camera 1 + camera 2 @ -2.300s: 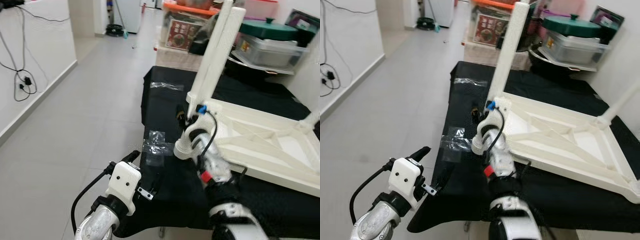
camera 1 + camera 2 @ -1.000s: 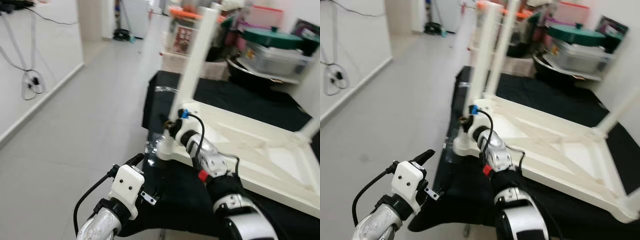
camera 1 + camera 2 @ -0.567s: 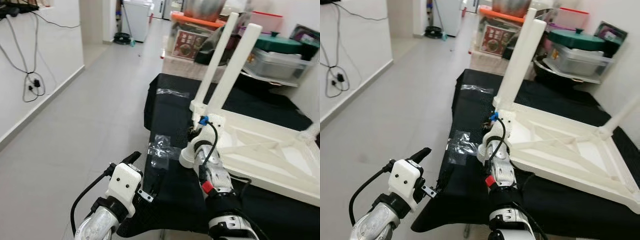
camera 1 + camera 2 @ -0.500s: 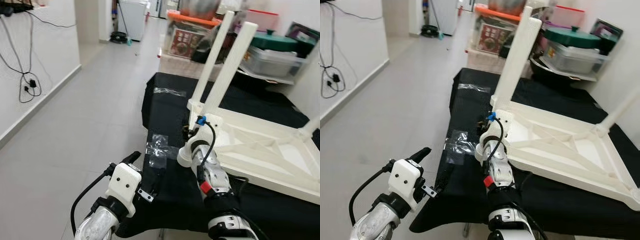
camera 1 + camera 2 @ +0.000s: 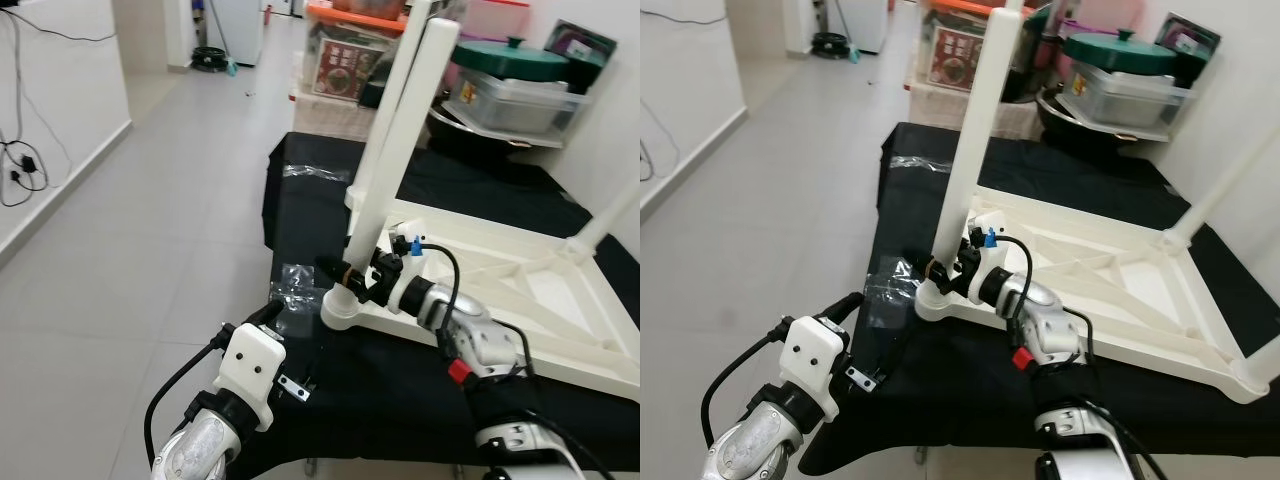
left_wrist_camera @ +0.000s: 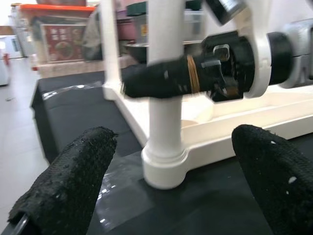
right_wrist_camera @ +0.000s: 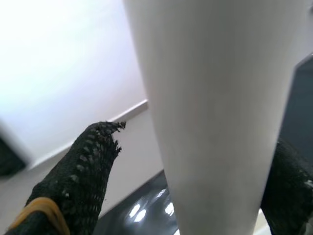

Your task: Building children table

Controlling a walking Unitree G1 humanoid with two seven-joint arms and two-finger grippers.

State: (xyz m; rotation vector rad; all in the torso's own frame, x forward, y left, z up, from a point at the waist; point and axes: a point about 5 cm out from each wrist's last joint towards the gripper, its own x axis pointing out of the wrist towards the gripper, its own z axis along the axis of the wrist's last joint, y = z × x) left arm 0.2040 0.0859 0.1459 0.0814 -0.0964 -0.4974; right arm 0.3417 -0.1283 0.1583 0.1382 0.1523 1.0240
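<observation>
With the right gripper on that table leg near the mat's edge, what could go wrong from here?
The right gripper straddles the leg low down, just above its socket; a sideways pull might tilt the tall leg or lever it loose. That table corner sits near the black mat's front-left edge, so a shove could slide it off. The left gripper hovers apart, open, giving no support.

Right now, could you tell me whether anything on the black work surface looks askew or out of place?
The near table leg stands square in the upturned white table; the right gripper is around its base.
</observation>
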